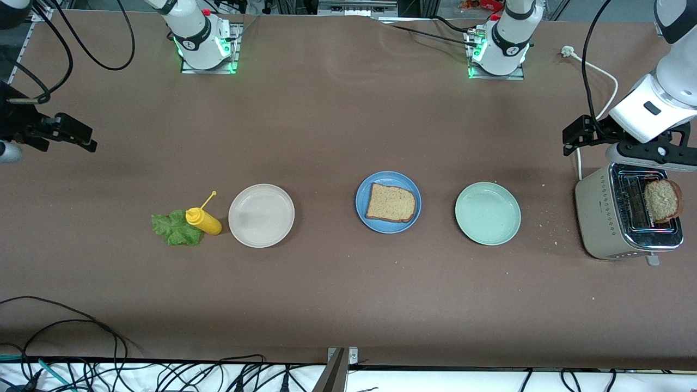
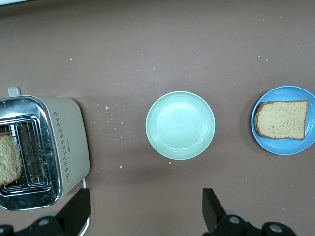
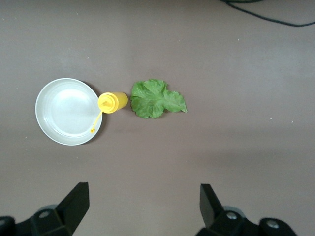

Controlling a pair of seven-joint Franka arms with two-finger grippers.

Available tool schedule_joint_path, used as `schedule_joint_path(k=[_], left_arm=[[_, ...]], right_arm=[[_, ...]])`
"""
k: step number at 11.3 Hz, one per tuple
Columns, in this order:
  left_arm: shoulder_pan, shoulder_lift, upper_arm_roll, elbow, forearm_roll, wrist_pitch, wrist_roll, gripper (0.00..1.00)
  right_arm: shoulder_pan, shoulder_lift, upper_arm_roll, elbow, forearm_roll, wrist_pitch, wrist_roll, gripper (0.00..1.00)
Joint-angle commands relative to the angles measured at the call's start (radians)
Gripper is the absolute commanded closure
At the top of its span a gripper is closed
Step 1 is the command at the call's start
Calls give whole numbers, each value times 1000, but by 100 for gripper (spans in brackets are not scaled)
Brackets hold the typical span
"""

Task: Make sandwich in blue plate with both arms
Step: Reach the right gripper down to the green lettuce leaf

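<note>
Right gripper [image 1: 81, 139], jaws apart, hangs over bare table, its arm cut off at the frame edge. Lettuce [image 1: 174, 227] is partly hidden by the mustard bottle [image 1: 203, 220]. One bread slice [image 1: 391, 203] lies on the blue plate [image 1: 364, 190]. Left gripper [image 2: 146, 211], jaws apart, hovers by the toaster [image 1: 599, 218].

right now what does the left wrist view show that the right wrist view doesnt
Only the left wrist view: the toaster with a bread slice in its slot, the pale green plate, and the blue plate holding another slice.
Only the right wrist view: the off-white plate, yellow bottle and lettuce leaf.
Both: brown table and an open hand.
</note>
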Motion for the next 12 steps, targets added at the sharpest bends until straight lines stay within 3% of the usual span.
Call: schedule_joint_path(k=[1, 3, 12], left_arm=[[-19, -20, 6, -12, 15, -6, -17, 0], [-19, -20, 6, -12, 15, -6, -15, 0], [-16, -20, 6, -12, 15, -7, -17, 0]], right_arm=[[-15, 53, -10, 13, 12, -5, -4, 0], [-12, 128, -7, 26, 6, 12, -7, 0], [-12, 423, -9, 34, -21, 337, -104, 0]])
